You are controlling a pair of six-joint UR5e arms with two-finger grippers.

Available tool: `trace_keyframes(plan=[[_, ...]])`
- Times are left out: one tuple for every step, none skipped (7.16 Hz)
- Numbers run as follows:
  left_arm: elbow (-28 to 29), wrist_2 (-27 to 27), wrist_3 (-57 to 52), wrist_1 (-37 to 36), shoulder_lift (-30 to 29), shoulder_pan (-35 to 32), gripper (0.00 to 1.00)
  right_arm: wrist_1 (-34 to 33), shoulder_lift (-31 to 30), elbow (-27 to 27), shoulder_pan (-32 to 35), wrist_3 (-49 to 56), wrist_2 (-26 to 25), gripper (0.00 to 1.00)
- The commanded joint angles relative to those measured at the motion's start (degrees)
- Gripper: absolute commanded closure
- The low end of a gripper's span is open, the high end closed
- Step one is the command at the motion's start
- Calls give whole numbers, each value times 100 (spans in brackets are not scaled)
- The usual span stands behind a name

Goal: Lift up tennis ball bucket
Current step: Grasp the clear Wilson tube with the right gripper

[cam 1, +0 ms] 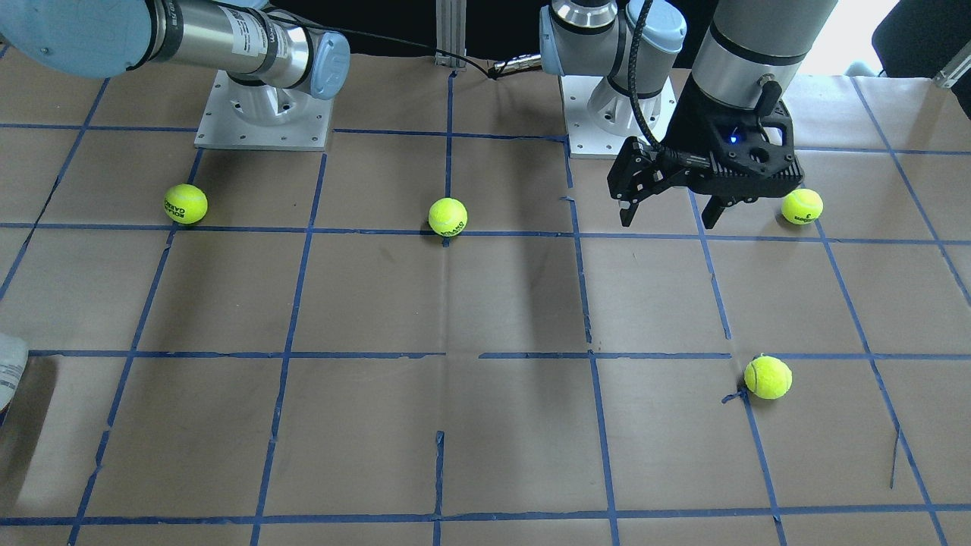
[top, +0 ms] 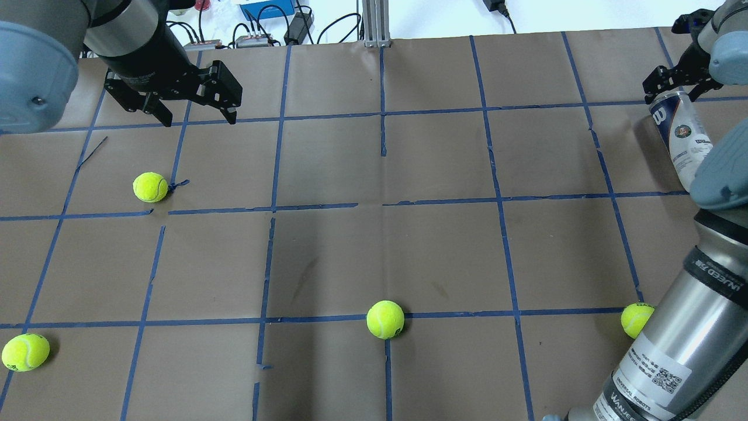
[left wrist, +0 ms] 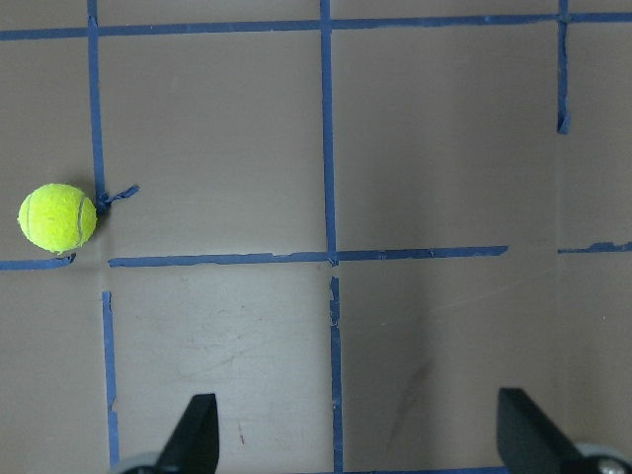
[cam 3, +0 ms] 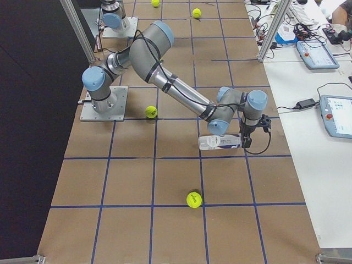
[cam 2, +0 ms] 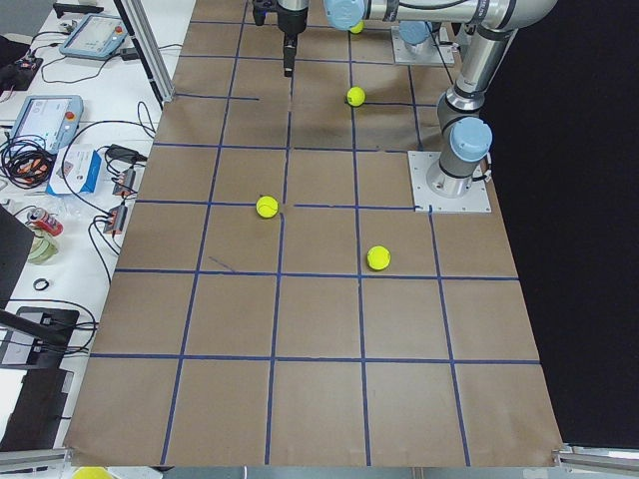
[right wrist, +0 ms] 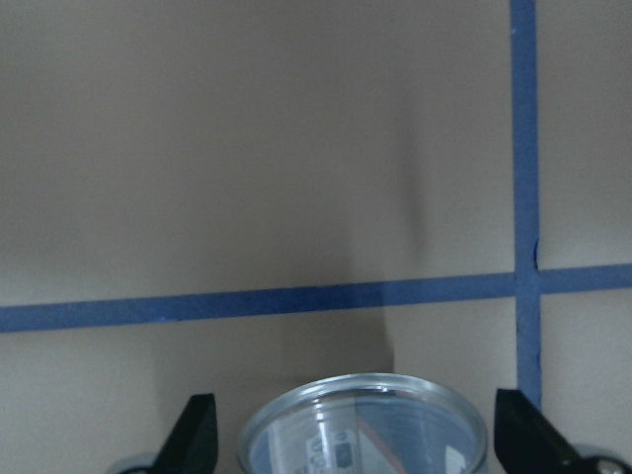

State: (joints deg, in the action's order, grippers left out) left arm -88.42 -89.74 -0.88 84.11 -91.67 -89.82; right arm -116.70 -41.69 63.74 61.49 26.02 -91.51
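**A:** Status on the can?

**B:** The clear plastic tennis-ball can with the white and blue Wilson label (top: 681,137) lies on its side, well off to my right of the aluminium post (top: 374,23) and a grid row nearer me than it.

**A:** Right pincer?

**B:** My right gripper (right wrist: 355,397) is spread wide at the end of the can that points towards the post's side of the table. The silver rim sits between the fingers (right wrist: 197,434) with a gap on each side, so nothing is clamped.

**A:** Left?

**B:** My left gripper (top: 198,117) is also wide open and empty. It hangs over the paper to my left of the post.

**A:** Surface and room?

**B:** The table (top: 438,257) is covered in brown paper with a blue tape grid, torn in spots. Four yellow-green tennis balls (top: 385,320) lie loose on it, all nearer me than the post. Behind the post there's a white bench (top: 432,14) with cables and power bricks. The side view shows grey teach pendants (cam 3: 336,115) on it.
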Motion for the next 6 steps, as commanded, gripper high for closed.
trace_keyframes(plan=[[0,0,0,0,0,0,0,122,-23,42,-14,43,11,0],[0,0,0,0,0,0,0,200,-40,85,-14,113,11,14],[0,0,0,0,0,0,0,383,-75,94,-23,122,-7,44],[0,0,9,0,0,0,0,385,-180,60,-23,175,-33,65],[0,0,0,0,0,0,0,429,-433,103,3,192,-33,65],[0,0,9,0,0,0,0,481,-801,121,264,332,-68,71]])
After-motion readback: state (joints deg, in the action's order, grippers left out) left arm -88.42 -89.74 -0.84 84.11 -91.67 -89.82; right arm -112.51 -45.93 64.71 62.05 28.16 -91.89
